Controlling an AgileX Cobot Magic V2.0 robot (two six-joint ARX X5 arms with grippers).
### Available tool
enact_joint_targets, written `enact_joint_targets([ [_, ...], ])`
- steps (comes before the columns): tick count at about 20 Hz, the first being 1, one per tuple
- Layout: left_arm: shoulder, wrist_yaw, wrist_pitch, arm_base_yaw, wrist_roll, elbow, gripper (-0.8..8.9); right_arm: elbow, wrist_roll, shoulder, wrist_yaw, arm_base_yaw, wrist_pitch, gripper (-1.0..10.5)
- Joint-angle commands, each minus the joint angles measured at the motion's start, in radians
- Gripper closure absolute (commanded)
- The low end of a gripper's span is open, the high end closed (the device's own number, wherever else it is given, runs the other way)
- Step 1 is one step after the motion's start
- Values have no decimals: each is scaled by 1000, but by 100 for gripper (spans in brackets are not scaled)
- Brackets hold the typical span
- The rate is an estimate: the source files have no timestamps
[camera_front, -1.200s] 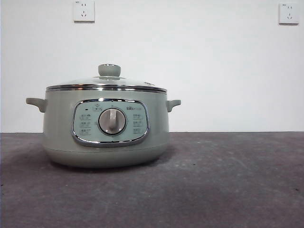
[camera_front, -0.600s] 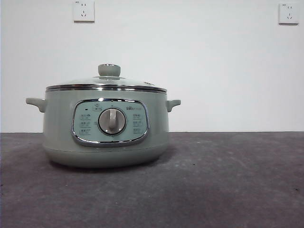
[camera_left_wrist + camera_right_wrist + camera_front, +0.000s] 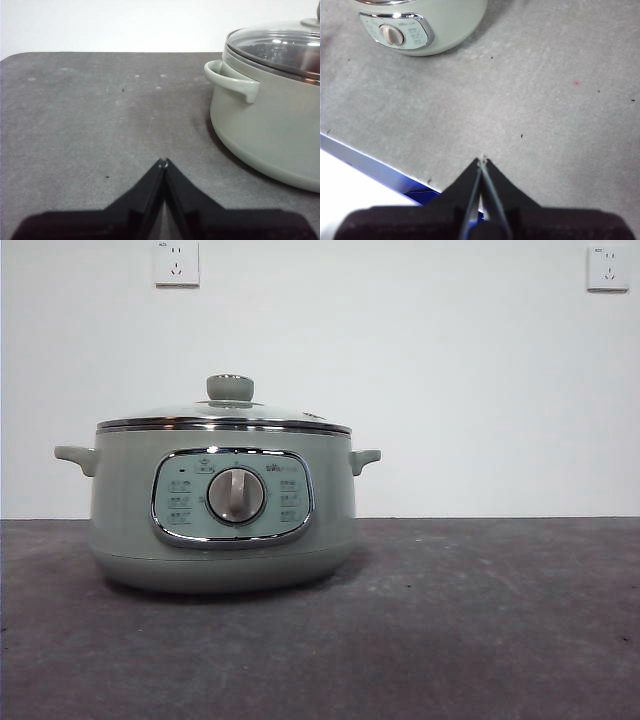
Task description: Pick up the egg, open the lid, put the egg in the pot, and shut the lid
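The sage-green pot (image 3: 222, 505) stands on the dark table left of centre, its dial facing the front camera. The glass lid (image 3: 225, 418) rests shut on it, knob upward. My left gripper (image 3: 163, 162) is shut and empty over bare table beside the pot (image 3: 270, 125), close to one side handle, with the lid (image 3: 280, 45) in sight. Farther off, my right gripper (image 3: 482, 161) is shut and empty near the table's front edge, and the pot (image 3: 422, 25) lies beyond it. The egg is out of view. Neither arm shows in the front view.
The grey table (image 3: 480, 620) stretches to the right of the pot. Its front edge, with a blue strip (image 3: 375, 167), runs just beside the right gripper. Two wall sockets (image 3: 176, 262) hang on the white wall behind.
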Motion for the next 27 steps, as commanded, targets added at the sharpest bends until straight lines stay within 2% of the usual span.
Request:
enact_joint_targets([
  [1,-2,-4,11,3,-10,-11,817,-8,11,-2,5,1,3,946],
  [12,27,-4,11,3,-10,-11,817,-8,11,-2,5,1,3,946],
  [16,27,-4,11,3,-10,-11,817,-7,-25,-10,47,-9,-5,946],
  [17,27,-5,11,3,-10,-11,817,-7,-82,-18,87,-28,6,946],
  [19,27,-4,11,3,-10,-11,817,-9,-142,-48,129,-117,103,946],
  [23,28,-4,11,3,-10,-11,817,-49,-163,-170,82,-393,396,946],
  [27,29,-4,11,3,-10,-11,817,-263,-178,-333,81,-593,682,946],
])
